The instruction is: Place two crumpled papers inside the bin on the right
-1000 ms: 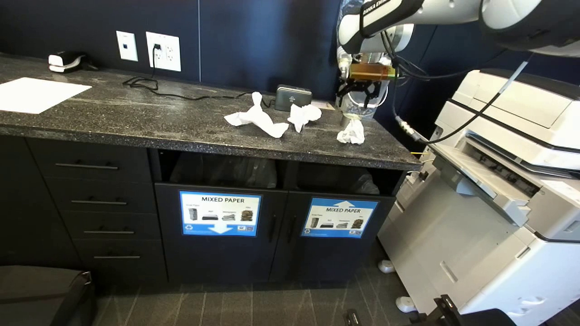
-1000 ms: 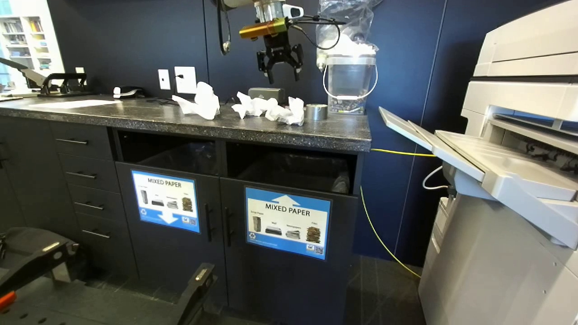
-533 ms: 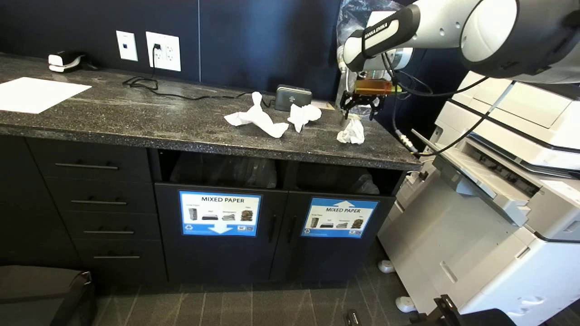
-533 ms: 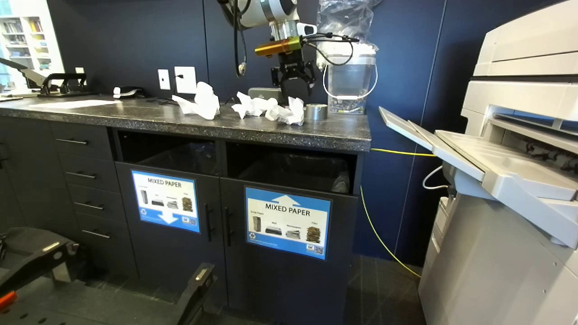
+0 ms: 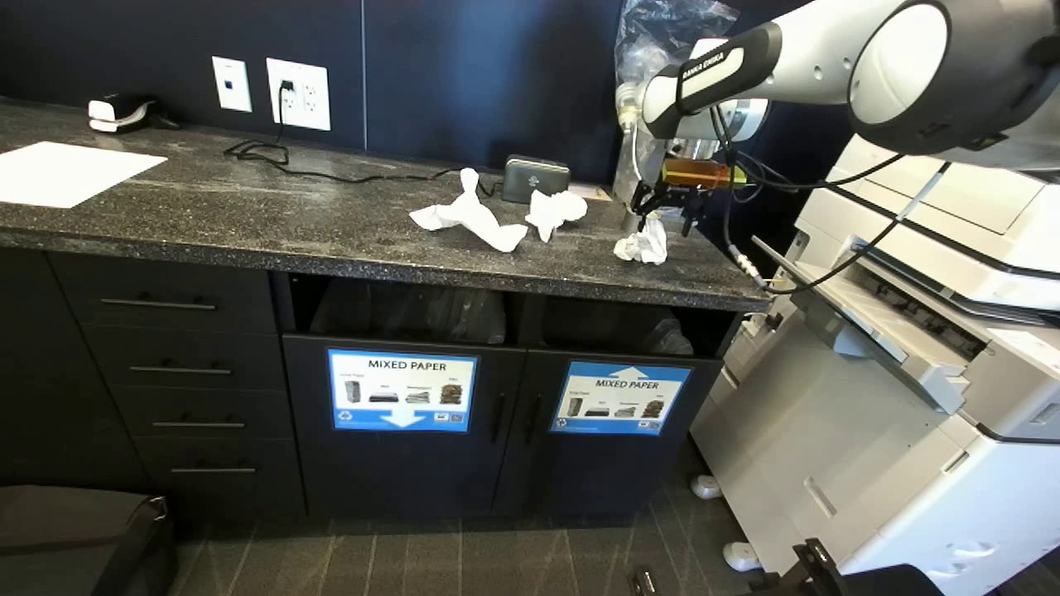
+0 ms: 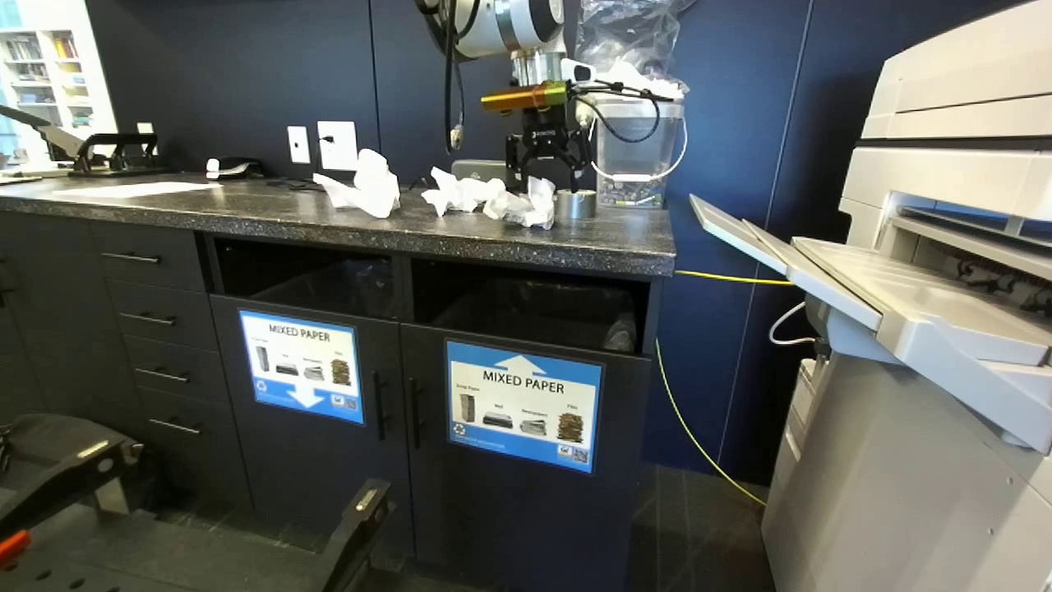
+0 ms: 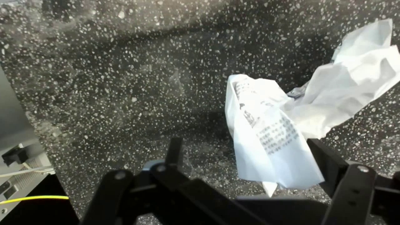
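Toward right edge of desk point(image 5: 315, 219): gripper point(image 6: 548, 184), jaws apart, now lowered to rightmost crumpled paper point(image 5: 644, 245); grasp for bin point(image 6: 538, 308) likely next.

Two "MIXED PAPER" door signs point(image 6: 524, 406)

In an exterior view we overlook the bench point(image 5: 356, 219); in an exterior view we face the wall point(image 6: 411, 99) from lower; both share the right bin point(image 6: 551, 306). Our wrist view looks closely down.
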